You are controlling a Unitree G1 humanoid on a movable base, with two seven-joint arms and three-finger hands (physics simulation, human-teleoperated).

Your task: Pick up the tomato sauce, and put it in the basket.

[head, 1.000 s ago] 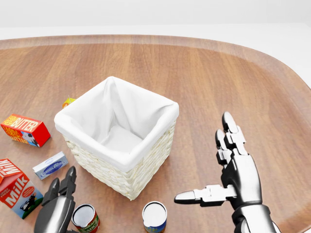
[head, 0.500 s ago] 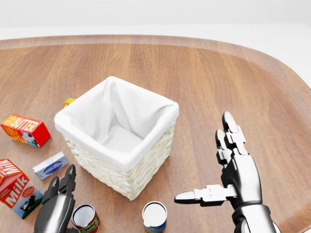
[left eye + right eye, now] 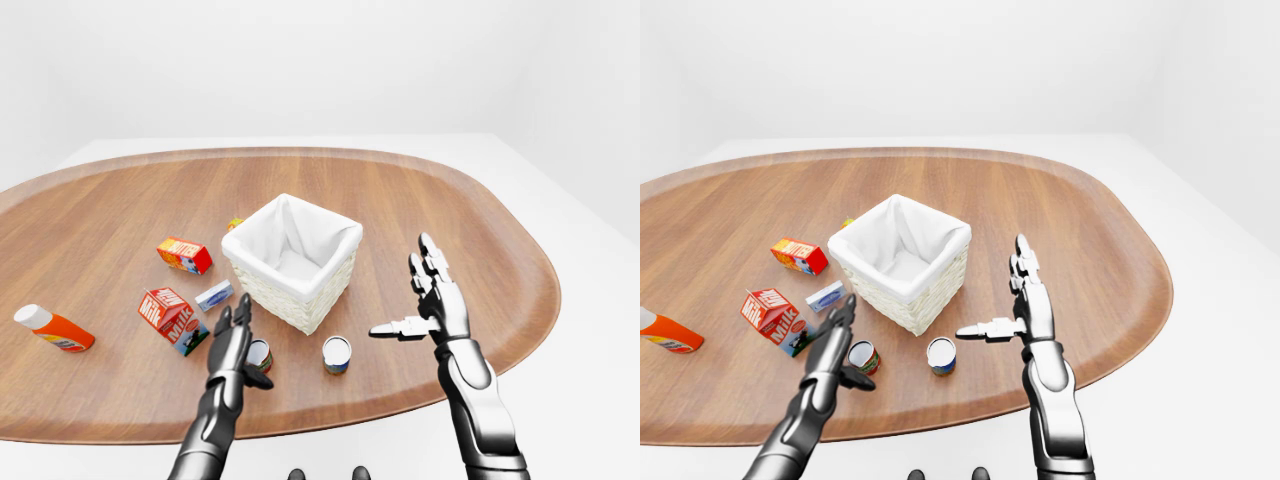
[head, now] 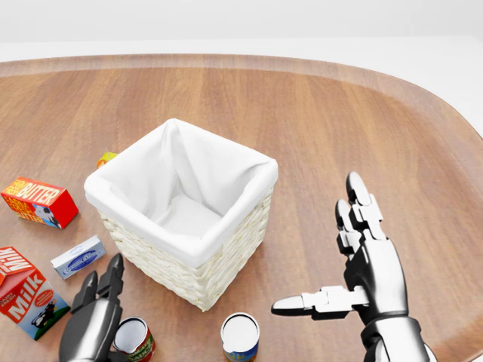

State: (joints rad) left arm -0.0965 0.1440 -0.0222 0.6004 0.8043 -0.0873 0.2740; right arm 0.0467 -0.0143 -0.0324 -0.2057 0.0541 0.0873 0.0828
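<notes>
While my right hand holds as it was, fingers spread and empty, my left hand has crept slightly up and right over the last second. Its fingers are spread, closed on nothing, just beside the red-labelled can I take for the tomato sauce, near the desk's near edge. A second can stands beside it. The basket sits mid-desk, empty.

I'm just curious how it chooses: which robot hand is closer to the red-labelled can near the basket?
Left. The left robot hand is right beside the red-labelled can, fingers open. The right robot hand hovers open far to the head view's right, beyond the blue-labelled can.
</notes>
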